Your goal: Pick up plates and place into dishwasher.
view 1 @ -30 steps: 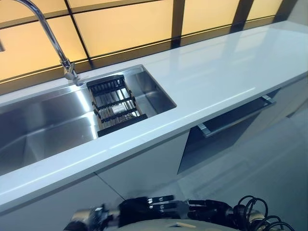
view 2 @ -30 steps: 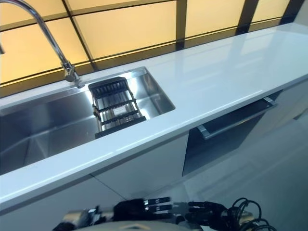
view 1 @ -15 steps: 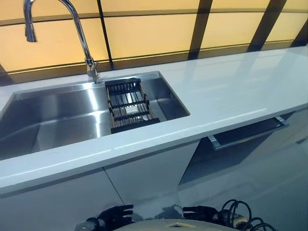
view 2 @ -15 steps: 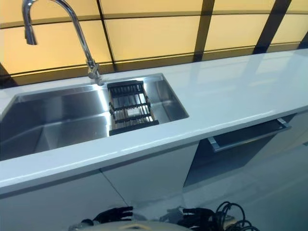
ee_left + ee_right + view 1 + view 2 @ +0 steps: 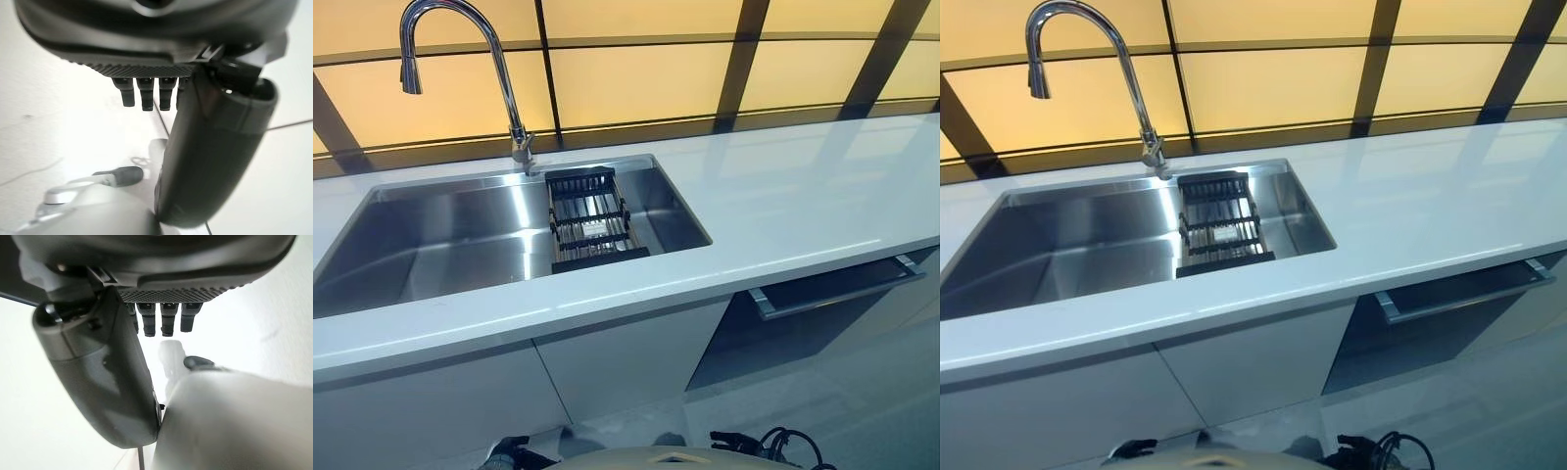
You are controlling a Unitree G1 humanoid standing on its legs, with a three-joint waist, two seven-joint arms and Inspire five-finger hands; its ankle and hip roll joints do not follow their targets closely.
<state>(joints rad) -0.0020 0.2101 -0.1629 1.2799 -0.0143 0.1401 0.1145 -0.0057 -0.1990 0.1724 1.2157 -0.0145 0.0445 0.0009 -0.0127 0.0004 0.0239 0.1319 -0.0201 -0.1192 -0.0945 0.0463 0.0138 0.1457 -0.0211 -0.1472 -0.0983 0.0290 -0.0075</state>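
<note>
Dishwasher under the counter, door cracked open

The dishwasher [image 5: 803, 313] sits below the white counter [image 5: 783, 196], right of the sink [image 5: 460, 235]. Its dark front is tilted open a bit at the top, with a long silver handle [image 5: 837, 287] along the upper edge.

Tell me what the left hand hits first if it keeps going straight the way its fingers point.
Probably the pale floor: the left hand hangs with straight fingers aimed down at it, nothing held, though the depth is unclear.

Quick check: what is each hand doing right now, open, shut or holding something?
Left hand: open, fingers straight and relaxed, holding nothing.
Right hand: open, fingers straight and relaxed, holding nothing.
</note>
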